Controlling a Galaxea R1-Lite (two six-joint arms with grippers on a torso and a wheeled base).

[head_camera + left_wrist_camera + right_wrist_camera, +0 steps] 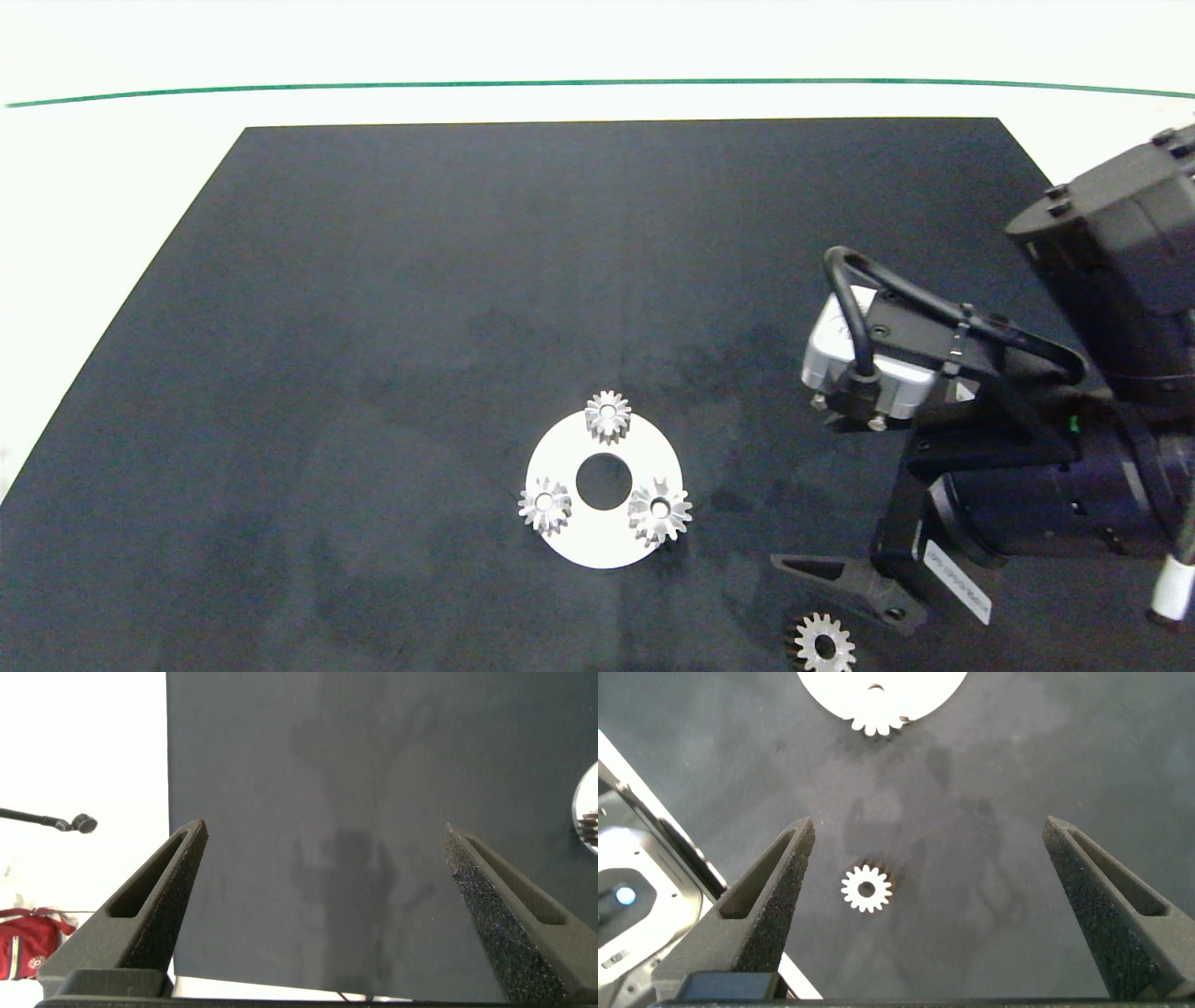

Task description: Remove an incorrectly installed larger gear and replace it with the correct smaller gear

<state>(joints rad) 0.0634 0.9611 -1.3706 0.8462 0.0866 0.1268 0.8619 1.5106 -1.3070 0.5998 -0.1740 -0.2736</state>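
A white round plate [597, 546] lies on the black mat and carries three gears. The larger gear [660, 511], with long spiky teeth, sits at the plate's right edge; in the right wrist view the larger gear [878, 723] shows at the rim of the plate [878, 689]. A loose smaller gear [823, 642] lies flat on the mat near the front edge. My right gripper [822, 597] hangs open well above it, and the smaller gear [867, 889] shows between the spread fingers of the gripper [929, 831], nothing held. My left gripper [325, 831] is open over bare mat.
Two more small gears stand on the plate, one at the back [608, 415] and one at the left [544, 505]. The black mat [373, 280] lies on a white table with a green line [560, 82] at the back. A plate edge [589, 803] shows beside the left gripper.
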